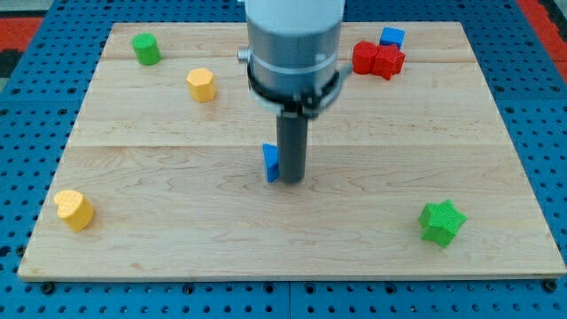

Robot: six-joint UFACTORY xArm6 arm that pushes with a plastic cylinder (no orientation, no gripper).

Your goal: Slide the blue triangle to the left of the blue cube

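Note:
The blue triangle [270,162] lies near the middle of the wooden board, partly hidden by the rod. My tip [291,180] stands right against the triangle's right side, touching or nearly touching it. The blue cube [392,37] sits at the view's top right, just above two red blocks. The arm's grey body [293,49] hangs over the board's top middle.
A red block pair [378,60] lies below the blue cube. A green cylinder [146,49] is at the top left, a yellow block [202,84] beside it. A yellow heart-like block [74,209] is at the bottom left, a green star [441,221] at the bottom right.

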